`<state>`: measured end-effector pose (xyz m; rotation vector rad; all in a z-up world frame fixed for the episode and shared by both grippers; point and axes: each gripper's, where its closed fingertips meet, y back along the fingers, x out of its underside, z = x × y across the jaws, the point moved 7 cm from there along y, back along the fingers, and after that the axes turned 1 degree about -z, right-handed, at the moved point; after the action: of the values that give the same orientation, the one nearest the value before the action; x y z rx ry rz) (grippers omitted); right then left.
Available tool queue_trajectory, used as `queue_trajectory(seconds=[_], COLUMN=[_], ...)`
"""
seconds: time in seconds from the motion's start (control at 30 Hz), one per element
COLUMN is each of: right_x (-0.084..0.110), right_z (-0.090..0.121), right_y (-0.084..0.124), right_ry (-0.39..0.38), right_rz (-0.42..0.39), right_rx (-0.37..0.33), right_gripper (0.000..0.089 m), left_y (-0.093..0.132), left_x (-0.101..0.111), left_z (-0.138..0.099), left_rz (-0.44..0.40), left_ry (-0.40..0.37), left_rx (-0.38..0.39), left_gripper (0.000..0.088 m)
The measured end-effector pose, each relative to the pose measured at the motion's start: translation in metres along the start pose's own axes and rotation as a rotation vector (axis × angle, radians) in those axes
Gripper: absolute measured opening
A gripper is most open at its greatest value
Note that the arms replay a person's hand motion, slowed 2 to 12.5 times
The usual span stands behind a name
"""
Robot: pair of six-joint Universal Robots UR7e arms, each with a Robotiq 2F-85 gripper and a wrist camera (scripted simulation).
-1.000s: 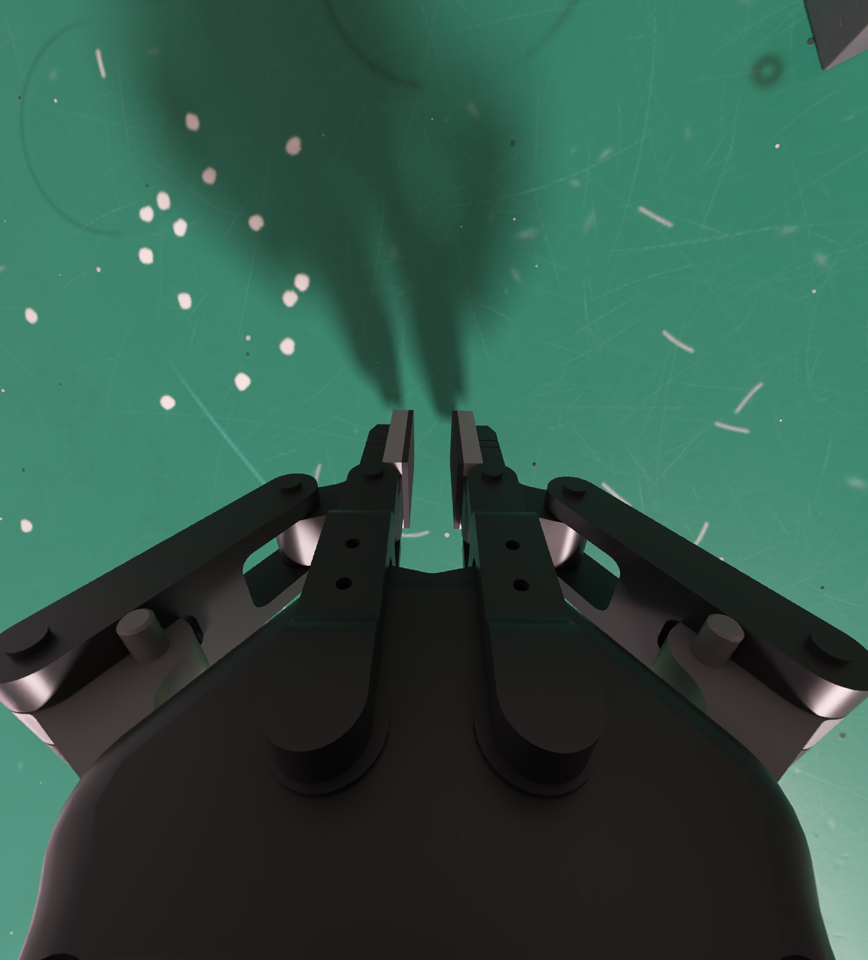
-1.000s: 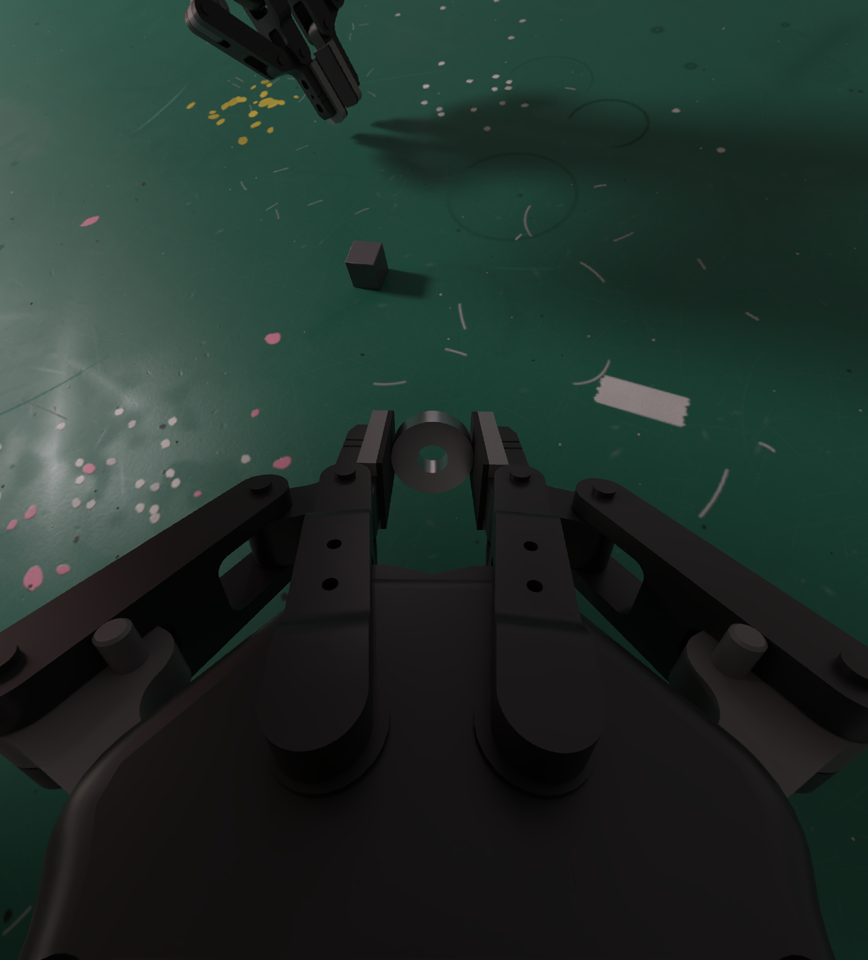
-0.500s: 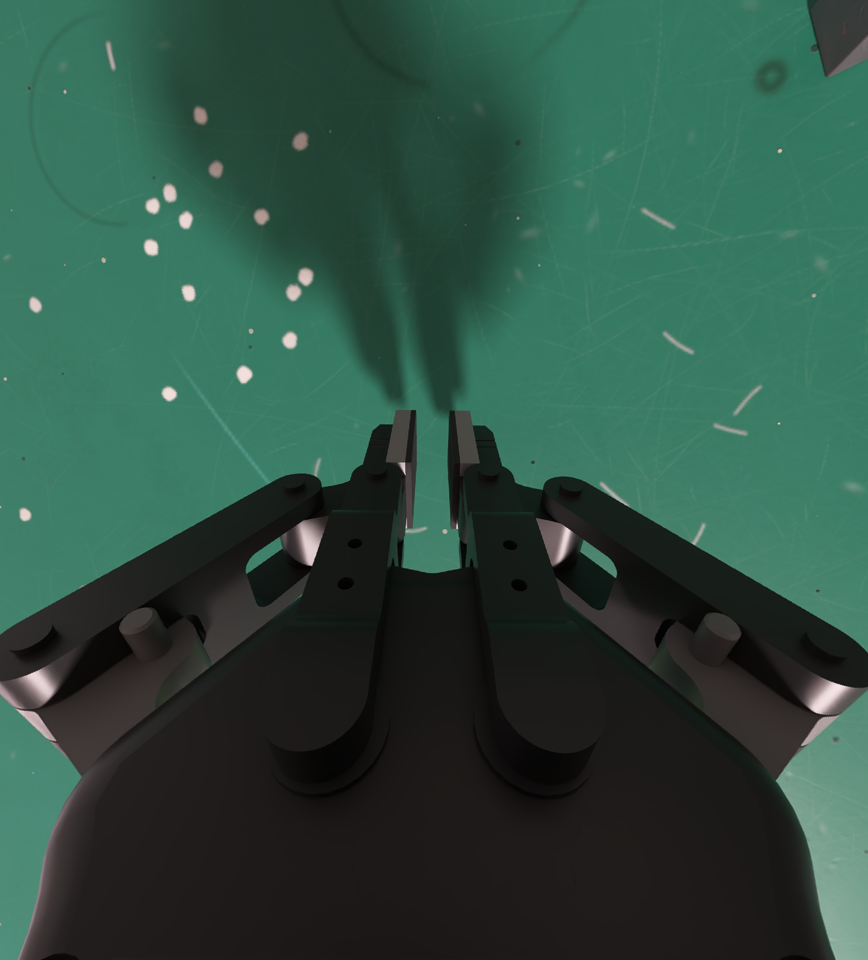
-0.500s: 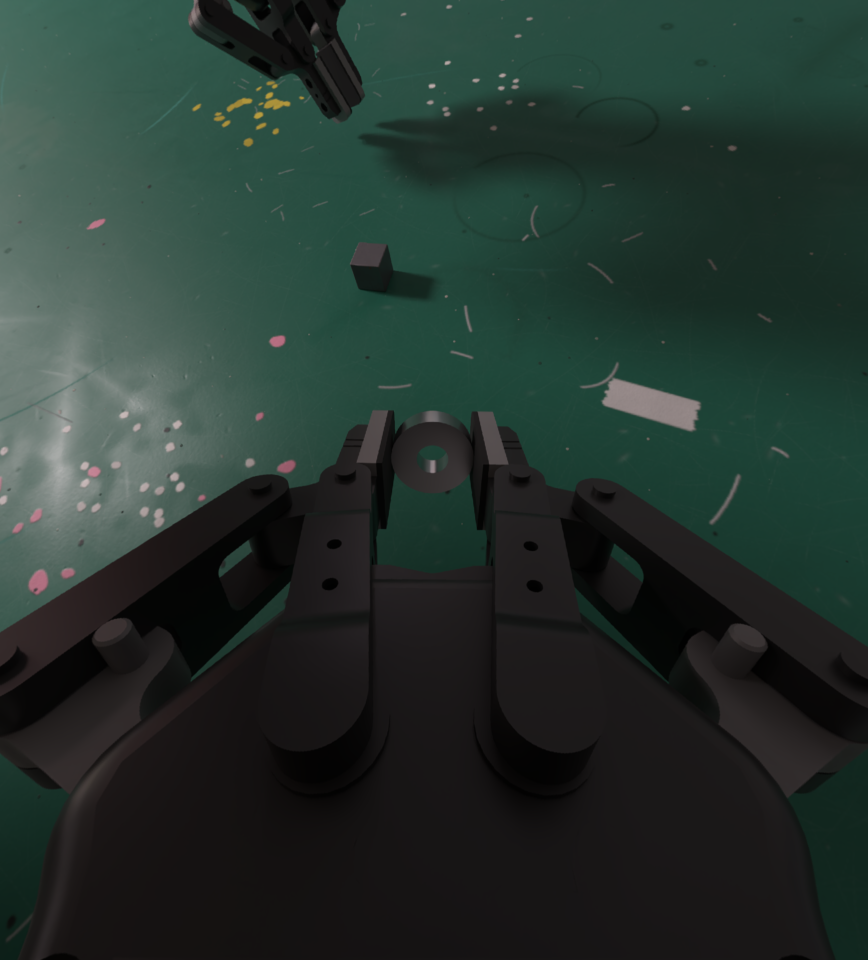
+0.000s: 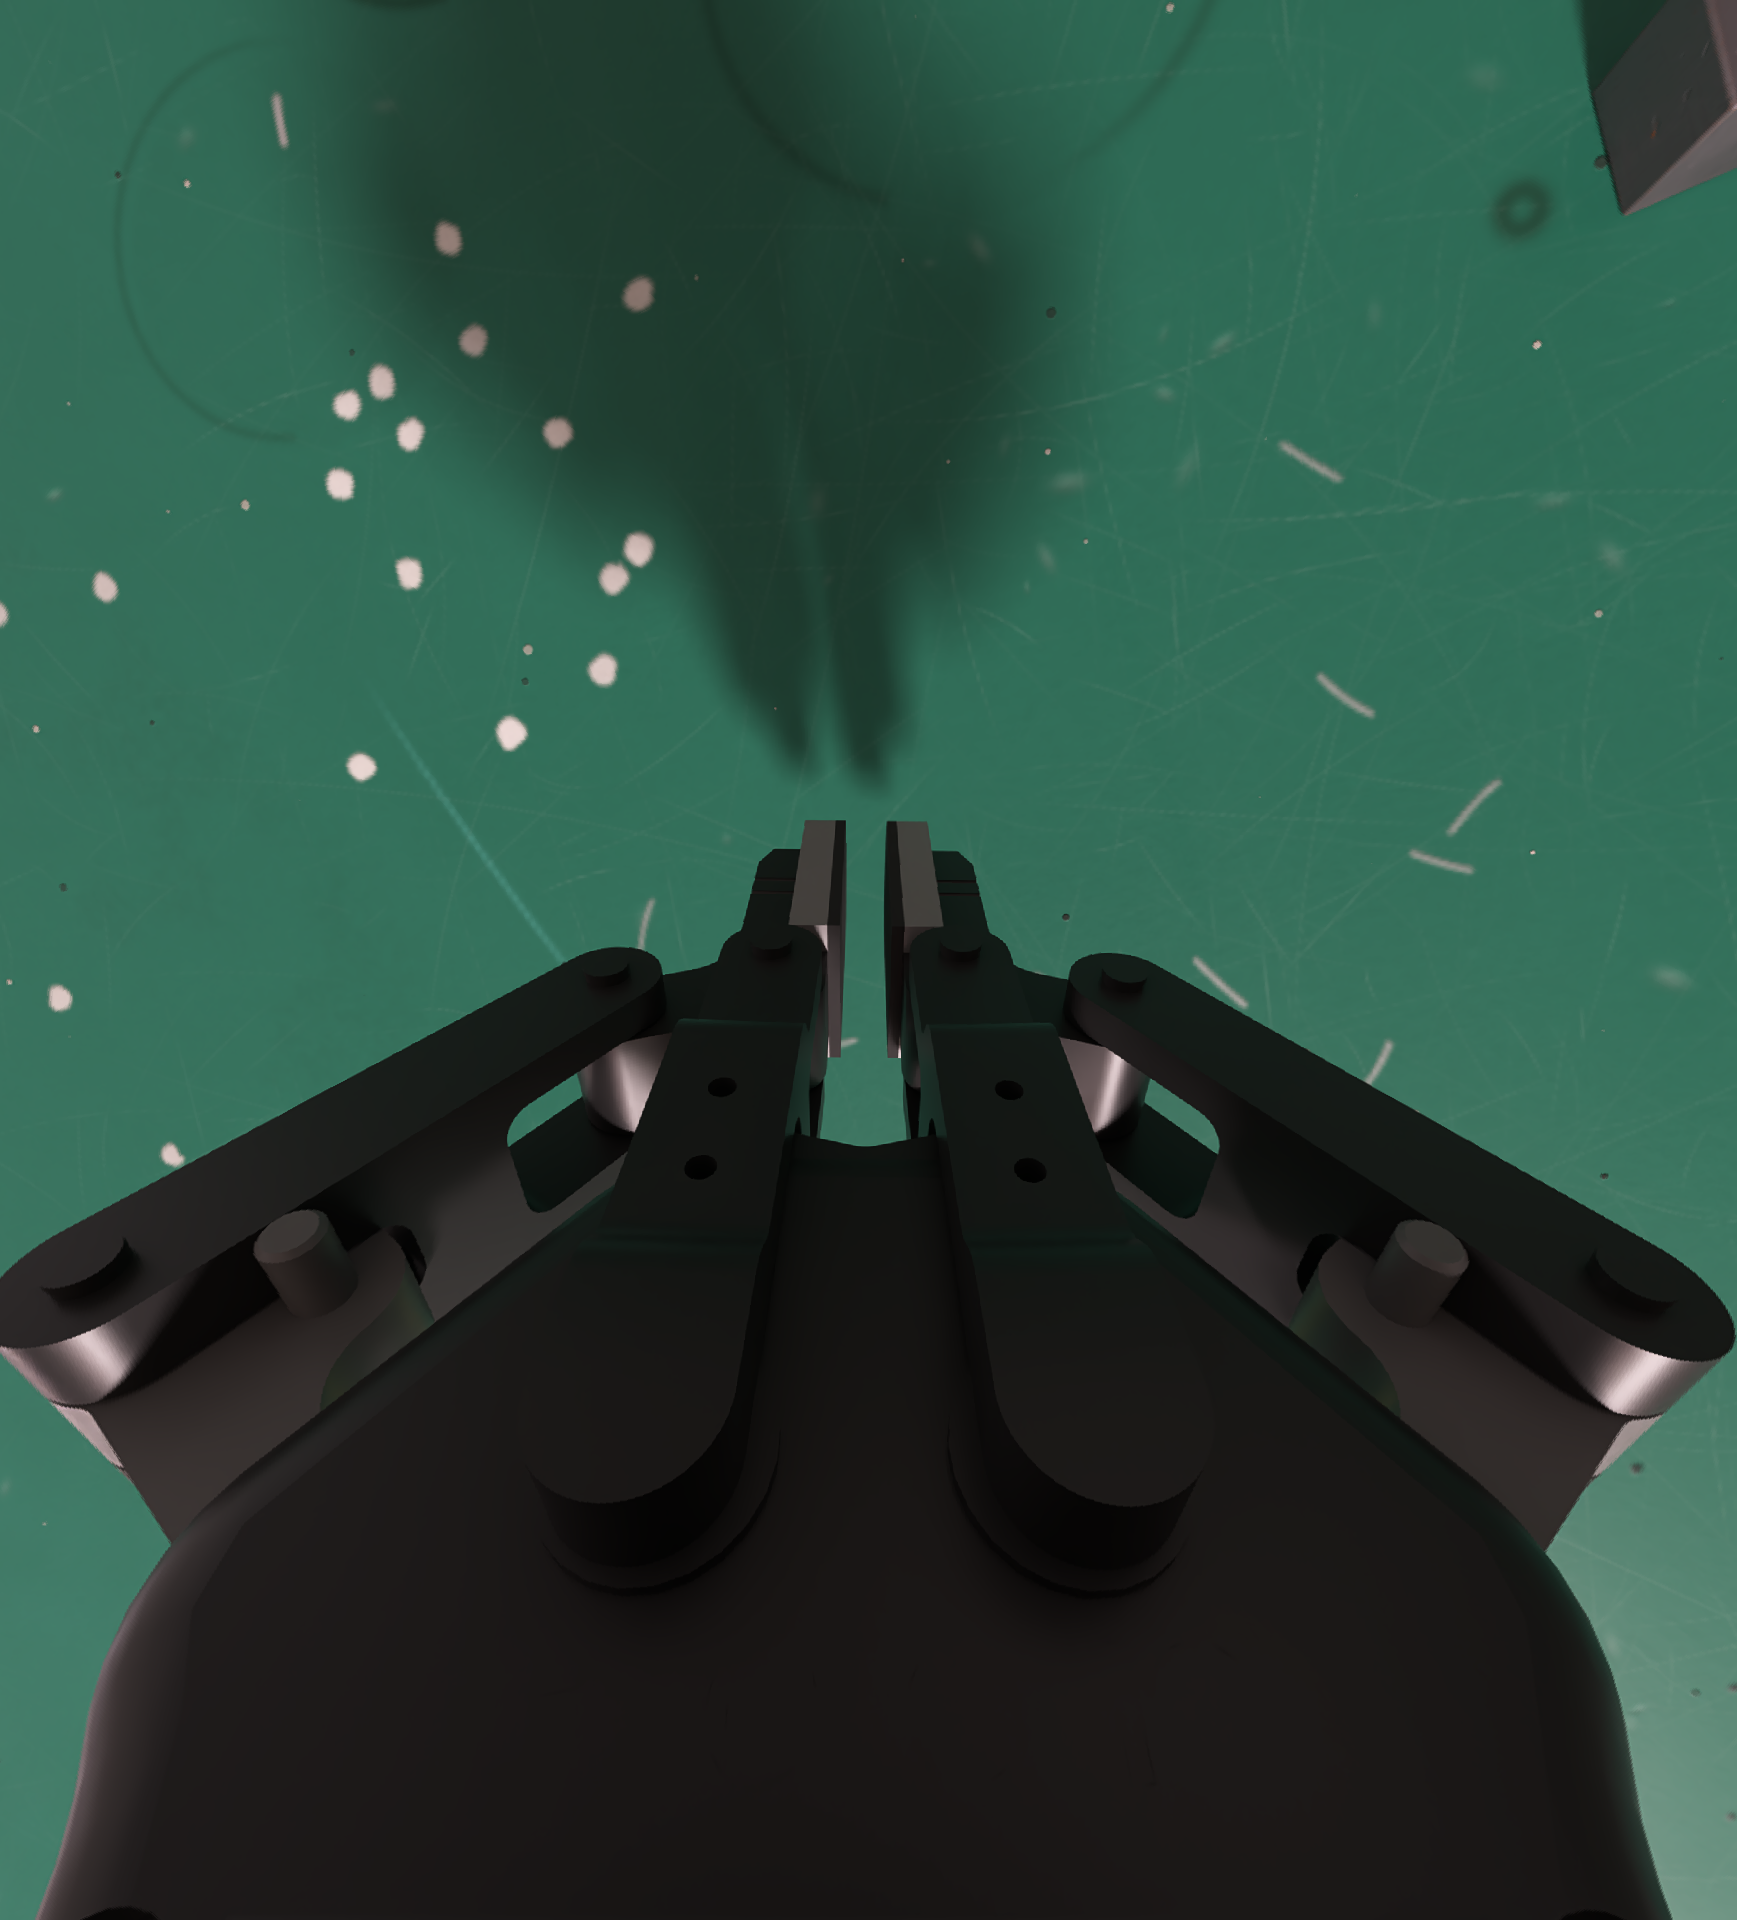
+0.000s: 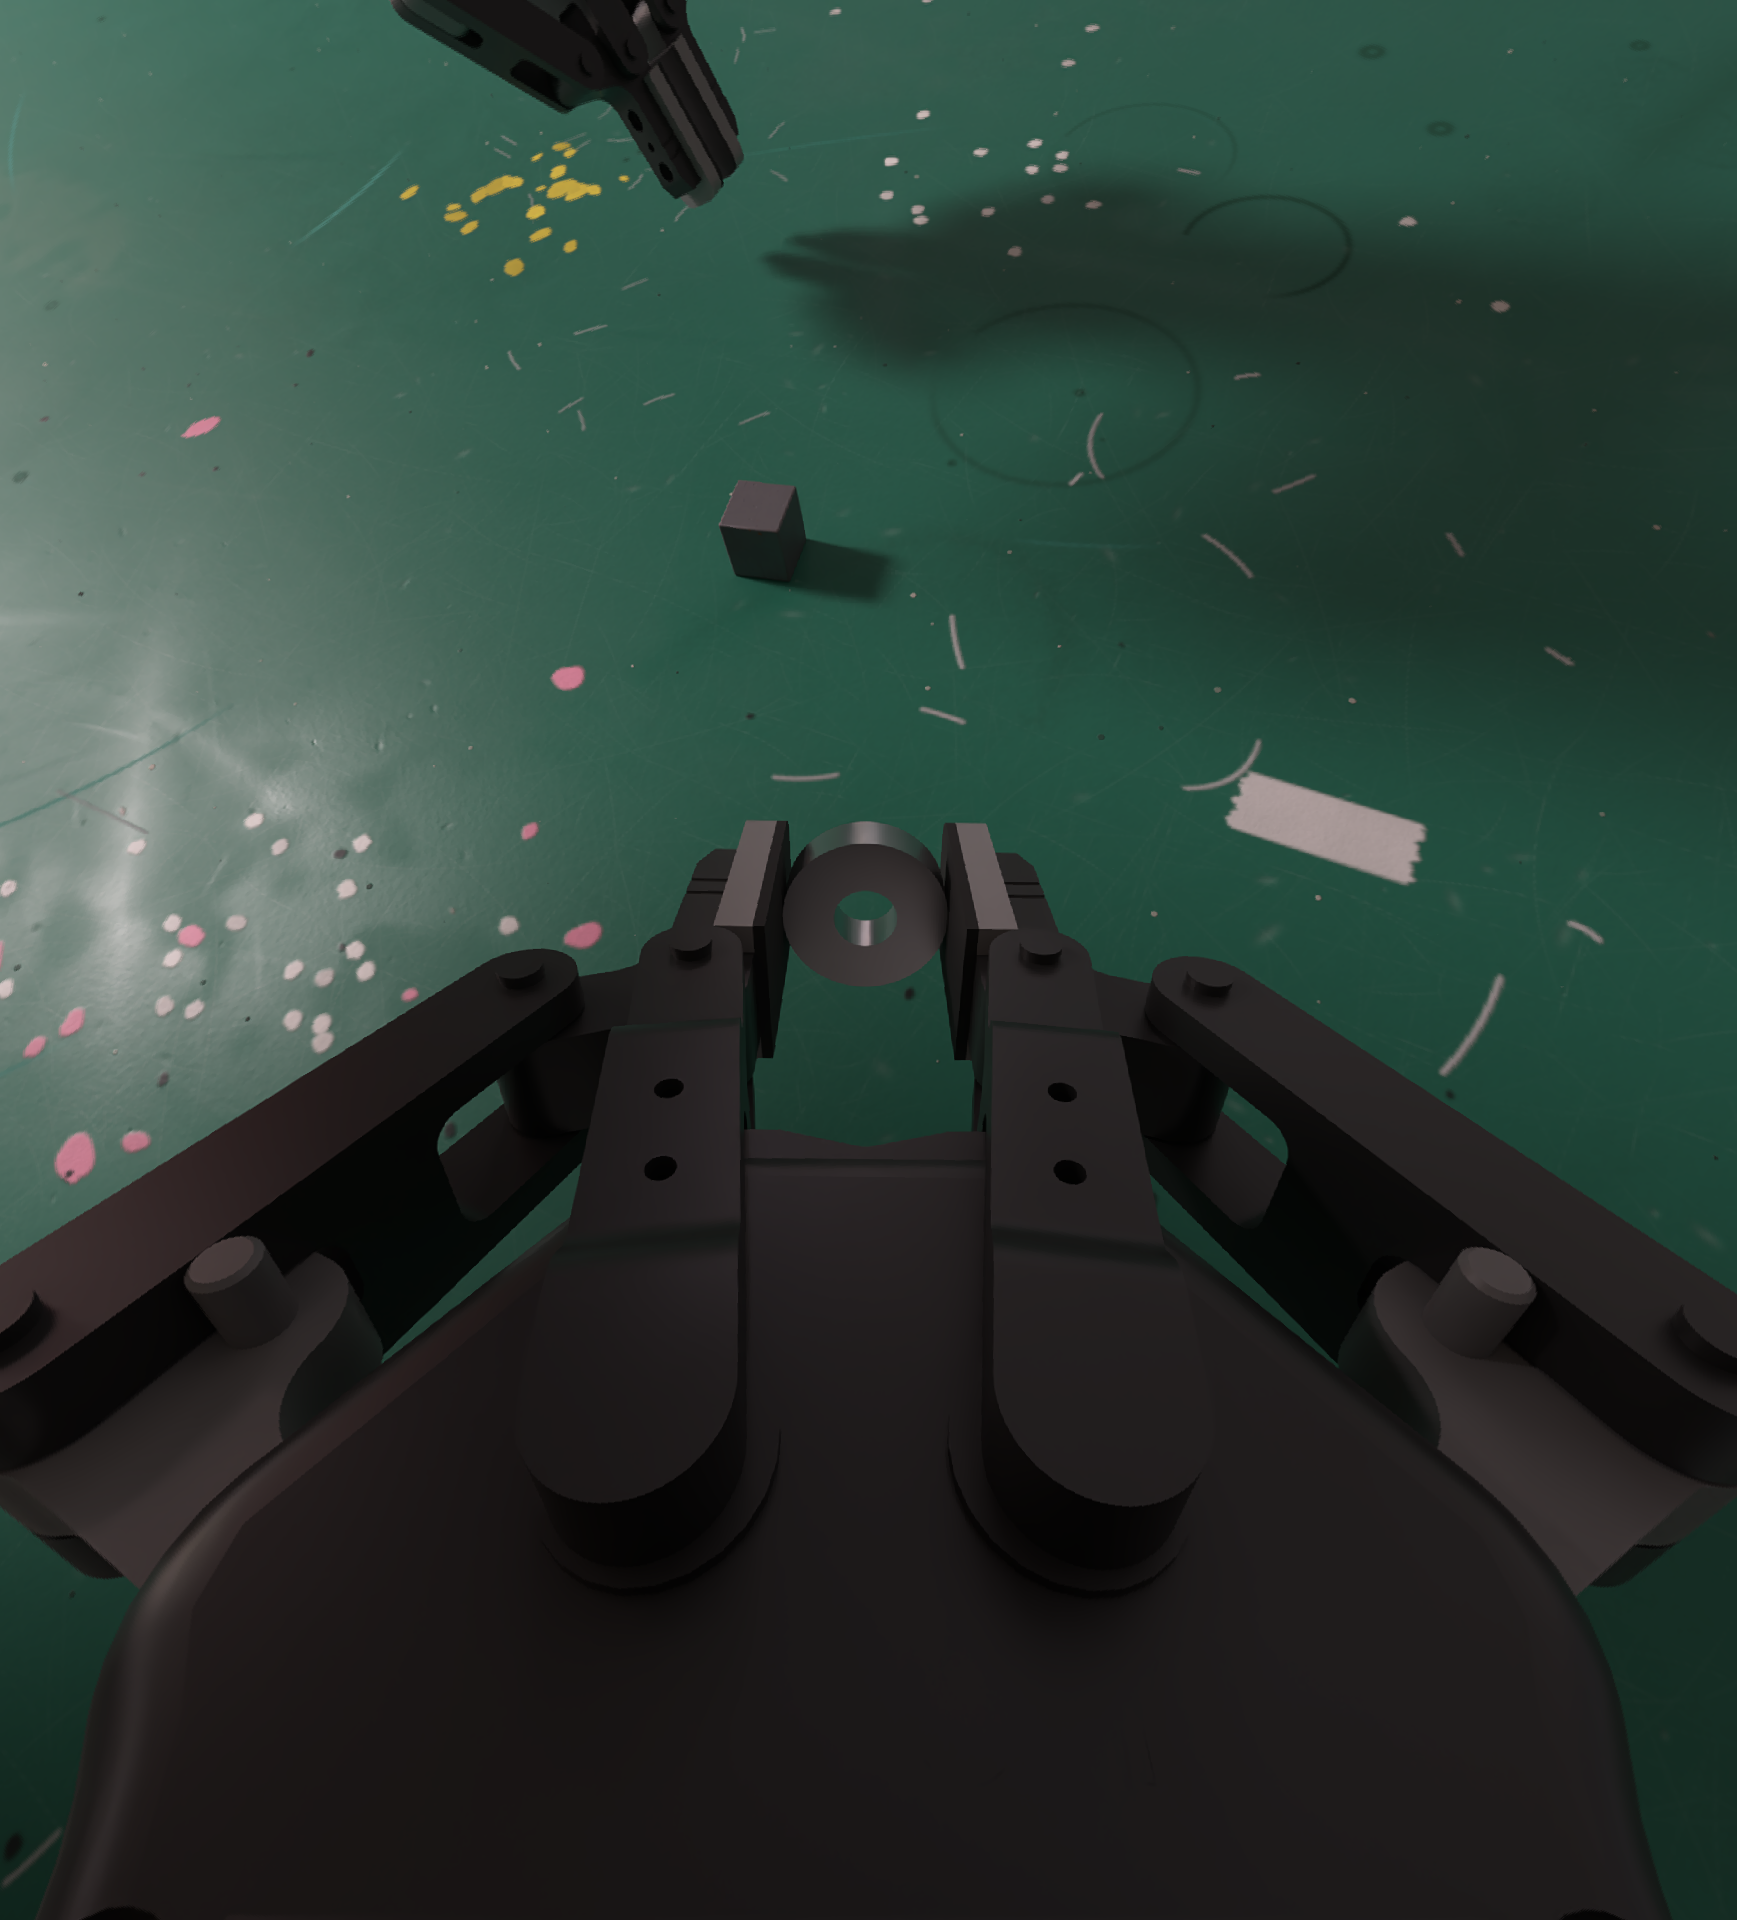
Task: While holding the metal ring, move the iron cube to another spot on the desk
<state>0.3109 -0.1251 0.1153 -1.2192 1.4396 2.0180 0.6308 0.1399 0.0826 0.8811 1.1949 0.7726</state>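
Note:
My right gripper is shut on the metal ring, a grey ring with a small hole, and holds it above the green desk. The iron cube, small and dark grey, stands on the desk ahead of the ring. It also shows at the top right corner of the left wrist view, partly cut off. My left gripper hovers over bare desk, its pads almost together with nothing between them. It also shows in the right wrist view, beyond the cube and slightly to its left.
A strip of white tape lies on the desk right of the ring. Yellow paint spots, pink spots and white specks mark the surface. A dark shadow falls at the back right.
My left gripper's fingers have closed a little further, still empty. The cube now shows slightly lower in the left wrist view. My right gripper still holds the ring.

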Motion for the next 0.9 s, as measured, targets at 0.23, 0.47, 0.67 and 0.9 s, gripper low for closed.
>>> queue_trajectory(seconds=[0.23, 0.47, 0.67, 0.9], right_x=[-0.001, -0.002, -0.002, -0.002], right_z=[0.002, 0.002, 0.003, 0.003], right_y=[-0.001, -0.002, -0.003, -0.003], right_ry=[0.011, 0.014, 0.015, 0.014], right_rz=[0.004, 0.006, 0.007, 0.005], right_rx=[-0.004, -0.005, -0.007, -0.005], right_gripper=[0.0259, 0.0259, 0.0259, 0.0259], left_y=[0.006, 0.014, 0.022, 0.031], left_x=[0.0, 0.001, 0.001, 0.001], left_z=[0.002, 0.003, 0.003, 0.004], left_rz=[-0.022, -0.048, -0.071, -0.098], left_ry=[0.013, 0.024, 0.035, 0.043], left_rx=[-0.008, -0.013, -0.02, -0.028], left_gripper=[0.0047, 0.0022, 0.0001, 0.0])
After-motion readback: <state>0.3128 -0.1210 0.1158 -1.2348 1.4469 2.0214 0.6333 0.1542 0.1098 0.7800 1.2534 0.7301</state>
